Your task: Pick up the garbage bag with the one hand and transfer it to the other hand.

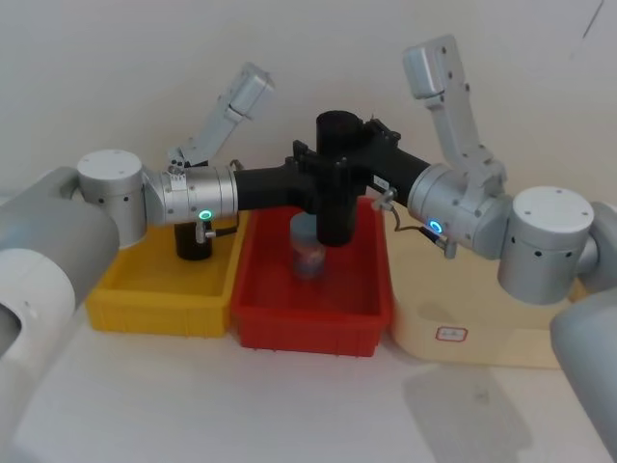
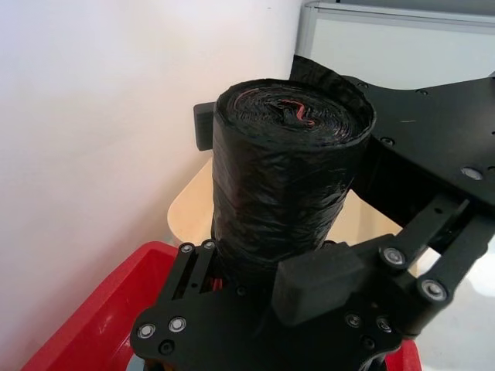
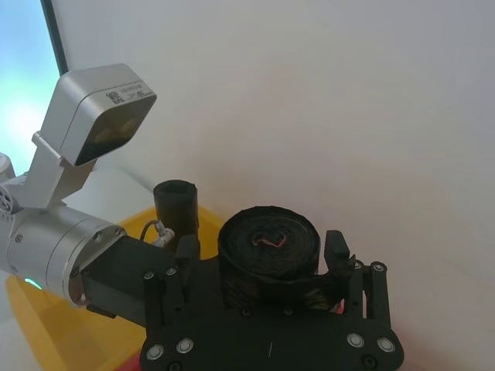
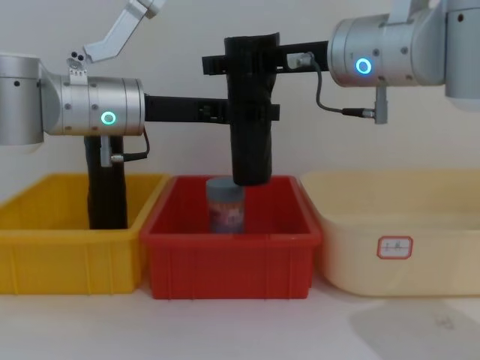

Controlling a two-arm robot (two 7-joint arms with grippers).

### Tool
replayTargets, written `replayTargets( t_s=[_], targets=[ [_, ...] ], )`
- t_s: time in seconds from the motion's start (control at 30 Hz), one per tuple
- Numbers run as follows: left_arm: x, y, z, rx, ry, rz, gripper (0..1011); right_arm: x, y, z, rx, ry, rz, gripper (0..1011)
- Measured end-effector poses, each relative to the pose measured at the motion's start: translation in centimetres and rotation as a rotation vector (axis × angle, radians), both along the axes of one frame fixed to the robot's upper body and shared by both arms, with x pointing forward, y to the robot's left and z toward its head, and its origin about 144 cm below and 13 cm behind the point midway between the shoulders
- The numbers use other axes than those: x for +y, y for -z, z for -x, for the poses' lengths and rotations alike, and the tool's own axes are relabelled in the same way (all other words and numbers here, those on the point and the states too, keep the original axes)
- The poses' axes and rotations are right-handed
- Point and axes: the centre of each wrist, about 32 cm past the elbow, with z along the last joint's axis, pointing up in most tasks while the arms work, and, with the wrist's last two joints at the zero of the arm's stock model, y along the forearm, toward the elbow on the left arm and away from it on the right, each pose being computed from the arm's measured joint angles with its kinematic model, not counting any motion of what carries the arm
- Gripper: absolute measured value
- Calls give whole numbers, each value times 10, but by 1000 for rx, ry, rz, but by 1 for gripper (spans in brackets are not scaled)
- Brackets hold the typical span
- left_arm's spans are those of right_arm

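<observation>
The bag point(image 4: 251, 112) hangs upright above the red crate point(image 4: 232, 251), over a jar point(image 4: 225, 205), pinched low by the left end effector point(image 4: 251, 112), with the right end effector point(image 4: 251, 56) open around it near its top.
</observation>
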Motion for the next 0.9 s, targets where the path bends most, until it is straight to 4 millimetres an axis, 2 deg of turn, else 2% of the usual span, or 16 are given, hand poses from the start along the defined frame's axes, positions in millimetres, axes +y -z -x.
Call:
replayTargets(
  t_s=[0.73,0.9],
  targets=[
    [1,0,2,1,-6,0,402,4,-2,-3,-4,-9,15,1000],
    [1,-1,2,1,-6,0,402,4,-2,-3,-5,-9,16,929]
  ],
)
